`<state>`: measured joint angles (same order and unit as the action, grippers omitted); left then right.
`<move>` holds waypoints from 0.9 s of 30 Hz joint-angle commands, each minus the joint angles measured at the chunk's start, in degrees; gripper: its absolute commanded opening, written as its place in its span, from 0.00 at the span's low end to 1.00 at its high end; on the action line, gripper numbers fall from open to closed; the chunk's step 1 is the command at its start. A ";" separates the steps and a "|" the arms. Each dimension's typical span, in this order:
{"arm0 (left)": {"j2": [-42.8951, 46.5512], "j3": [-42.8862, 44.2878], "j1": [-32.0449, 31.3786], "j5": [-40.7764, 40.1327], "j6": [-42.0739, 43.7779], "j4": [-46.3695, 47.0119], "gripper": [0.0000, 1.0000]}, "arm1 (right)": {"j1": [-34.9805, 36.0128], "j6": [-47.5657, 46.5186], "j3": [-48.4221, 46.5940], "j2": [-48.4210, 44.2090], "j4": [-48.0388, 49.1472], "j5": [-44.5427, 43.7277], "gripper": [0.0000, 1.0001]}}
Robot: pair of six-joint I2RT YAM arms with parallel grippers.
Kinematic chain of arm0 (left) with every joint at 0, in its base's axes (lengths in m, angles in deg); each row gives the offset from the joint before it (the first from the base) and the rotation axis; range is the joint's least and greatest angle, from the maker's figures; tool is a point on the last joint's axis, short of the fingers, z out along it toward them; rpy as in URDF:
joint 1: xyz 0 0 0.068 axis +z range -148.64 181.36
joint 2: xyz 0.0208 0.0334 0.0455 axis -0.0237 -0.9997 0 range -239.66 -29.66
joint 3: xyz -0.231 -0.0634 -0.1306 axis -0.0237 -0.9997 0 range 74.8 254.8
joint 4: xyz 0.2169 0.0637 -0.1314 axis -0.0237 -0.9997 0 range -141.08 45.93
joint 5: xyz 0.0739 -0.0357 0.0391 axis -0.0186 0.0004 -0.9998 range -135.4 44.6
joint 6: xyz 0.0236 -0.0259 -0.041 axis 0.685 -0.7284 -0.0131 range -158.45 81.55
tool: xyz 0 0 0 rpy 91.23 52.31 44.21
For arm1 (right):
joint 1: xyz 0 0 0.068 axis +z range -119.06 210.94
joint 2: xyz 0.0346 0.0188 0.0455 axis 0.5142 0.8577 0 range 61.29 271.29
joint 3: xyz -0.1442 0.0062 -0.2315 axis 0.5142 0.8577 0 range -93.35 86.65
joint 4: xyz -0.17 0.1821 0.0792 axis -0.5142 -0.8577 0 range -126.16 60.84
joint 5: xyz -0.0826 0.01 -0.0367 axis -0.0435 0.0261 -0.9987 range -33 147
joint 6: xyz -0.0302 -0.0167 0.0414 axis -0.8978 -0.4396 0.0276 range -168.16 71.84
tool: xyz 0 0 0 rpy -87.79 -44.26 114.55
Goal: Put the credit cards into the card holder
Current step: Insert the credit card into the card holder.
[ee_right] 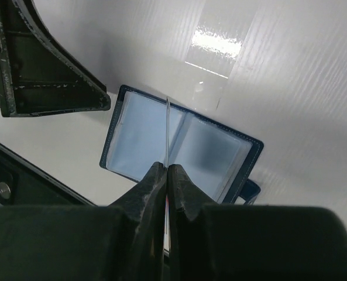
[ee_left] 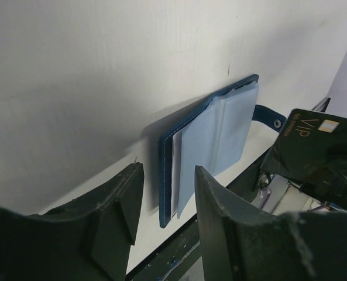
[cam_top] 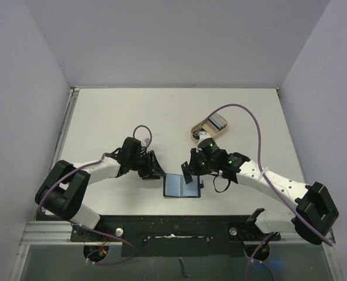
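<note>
The card holder [cam_top: 182, 186] lies open, light blue pockets up, ready to be filled. The right gripper [ee_right: 167, 171] pinches a black credit card [ee_left: 316, 143] tight, on its edge, just above the card holder's fold, probably to slide it in. The left gripper [ee_left: 167, 175] hovers just beside the card holder, fingers half apart, holding nothing. More cards [cam_top: 216, 123] sit in a dish [cam_top: 195, 133] behind it.
</note>
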<state>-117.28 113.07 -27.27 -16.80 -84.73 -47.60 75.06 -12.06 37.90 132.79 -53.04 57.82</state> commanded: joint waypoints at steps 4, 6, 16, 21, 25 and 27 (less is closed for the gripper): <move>1.57 -6.45 -0.55 6.73 -6.91 16.03 0.35 | 0.63 10.95 6.38 -2.12 11.13 3.68 0.01; 1.28 -7.48 -0.79 6.47 -7.79 17.64 0.30 | 1.13 12.54 8.62 -1.67 13.23 3.53 0.02; 0.63 -8.46 -2.22 1.50 -6.34 15.71 0.00 | 1.15 17.51 15.57 0.55 19.81 3.86 0.07; 0.66 -8.90 -2.38 -0.38 -5.97 14.95 0.00 | 0.37 18.09 17.40 1.56 21.69 4.69 0.07; 0.86 -9.16 -2.55 -1.19 -5.80 14.39 0.00 | -0.50 18.96 19.30 1.94 23.84 5.69 0.08; 0.66 -9.40 -2.69 -1.35 -5.83 14.45 0.00 | -1.07 19.43 20.47 2.50 25.92 6.99 0.08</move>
<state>-116.88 103.86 -29.43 -16.97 -91.75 -34.45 75.02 5.80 56.58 134.26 -33.12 62.69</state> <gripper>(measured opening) 0.004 0.075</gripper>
